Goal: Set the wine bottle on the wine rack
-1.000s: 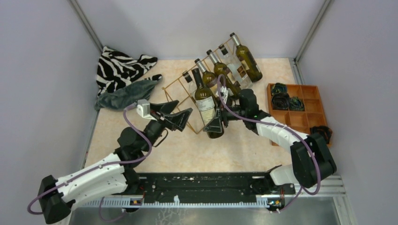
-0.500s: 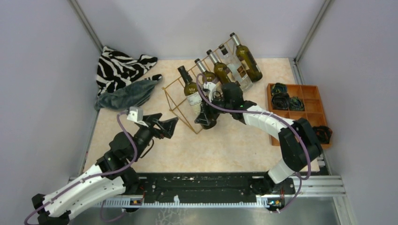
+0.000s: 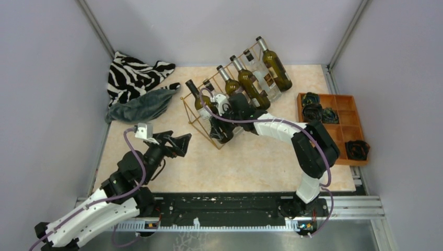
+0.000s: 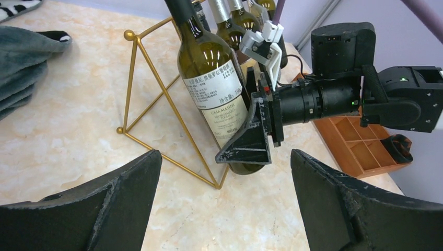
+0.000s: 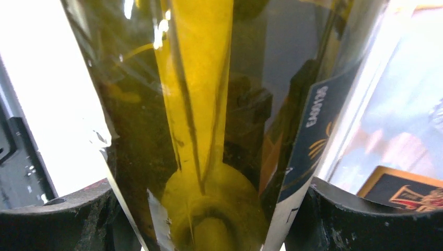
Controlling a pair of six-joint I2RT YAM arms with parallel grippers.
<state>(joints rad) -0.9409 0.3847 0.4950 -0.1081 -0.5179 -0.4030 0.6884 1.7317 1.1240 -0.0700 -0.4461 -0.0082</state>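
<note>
Beige marbled tabletop [image 3: 251,162] fills a grey-walled booth, and on it stands the gold wire wine rack [image 3: 194,116], which serves as the reference for everything else.

The wine bottle [image 4: 210,78] lies slanted on the rack's left end, neck up toward the rack's back and base down at its front lower rail. The right gripper [image 3: 223,121] is clamped around the bottle's lower body; in its own wrist view a finger sits on either side of the glass. Whether the base is already seated in a cell or is only propped against the wire cannot be told. Five other bottles [image 3: 245,78] fill the cells further right on the rack, the nearest one just beside the held bottle. The left gripper [image 3: 178,140] hangs in front of the rack, apart from it, jaws spread wide and holding nothing. An orange compartment tray [image 3: 342,107] lies to the rack's right, and a zebra-print cloth [image 3: 133,76] and a grey cloth [image 3: 138,104] to its left.

Letting go too early looks like the main danger: if the base is not caught by the front rail, smooth glass could slide down the slope onto the table. The frame is thin and probably light, so a sideways push from the arm could shift or tip it, or knock the neighbouring bottle. Nothing is bracing the rack.
</note>
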